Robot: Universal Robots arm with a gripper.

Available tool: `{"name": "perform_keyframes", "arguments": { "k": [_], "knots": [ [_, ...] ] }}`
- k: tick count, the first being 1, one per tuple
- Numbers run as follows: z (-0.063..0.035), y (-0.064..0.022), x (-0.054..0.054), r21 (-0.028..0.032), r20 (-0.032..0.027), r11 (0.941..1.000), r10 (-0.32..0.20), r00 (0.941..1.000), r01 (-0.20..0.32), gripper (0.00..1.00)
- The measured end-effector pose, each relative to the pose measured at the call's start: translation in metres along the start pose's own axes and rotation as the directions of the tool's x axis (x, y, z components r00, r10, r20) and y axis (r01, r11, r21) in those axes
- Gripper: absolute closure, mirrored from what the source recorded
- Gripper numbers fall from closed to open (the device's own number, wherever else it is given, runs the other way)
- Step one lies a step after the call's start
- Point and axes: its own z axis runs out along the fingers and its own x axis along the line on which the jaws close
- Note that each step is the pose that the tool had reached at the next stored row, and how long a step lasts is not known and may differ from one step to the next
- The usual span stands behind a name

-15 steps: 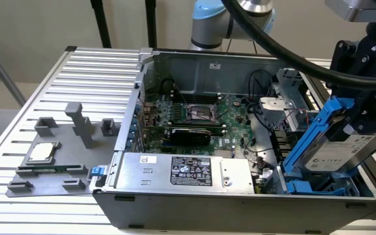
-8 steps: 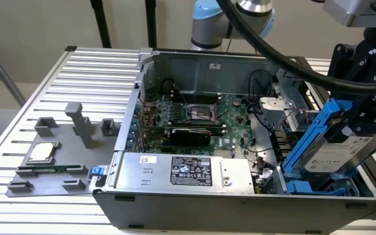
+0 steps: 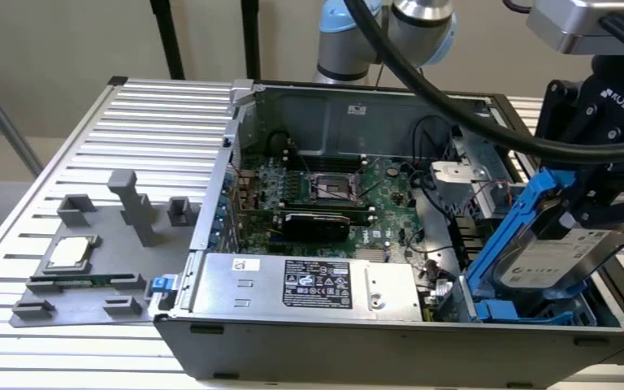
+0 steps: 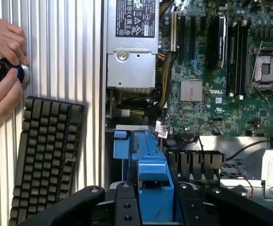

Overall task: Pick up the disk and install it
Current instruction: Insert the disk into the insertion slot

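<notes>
My jaws, marked ROBOTIQ, are clenched on the disk (image 3: 556, 258). It is tilted in its blue frame at the open case's (image 3: 399, 345) drive bay, on the exterior view's right. The motherboard (image 4: 207, 113) reads DELL.

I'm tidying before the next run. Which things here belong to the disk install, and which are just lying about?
In the job: silver-grey metal hard drive in a blue plastic frame, gripped by the black tool; open grey metal computer case.
Lying about: small square silver chip on a grey tray; black keyboard; a person's hands.
</notes>
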Motion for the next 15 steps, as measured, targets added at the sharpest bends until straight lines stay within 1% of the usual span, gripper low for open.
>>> {"name": "perform_keyframes", "arguments": {
  "k": [4, 8, 15],
  "knots": [
    [0.003, -0.0017, -0.002, -0.0033, -0.0028, 1.0, 0.0, 1.0, 0.0, 1.0],
    [0.007, -0.0041, -0.003, -0.0058, -0.0028, 1.0, 0.0, 1.0, 0.0, 1.0],
    [0.012, -0.0042, -0.004, -0.0062, -0.0032, 1.0, -0.002, 1.0, 0.002, 1.0]
  ]
}}
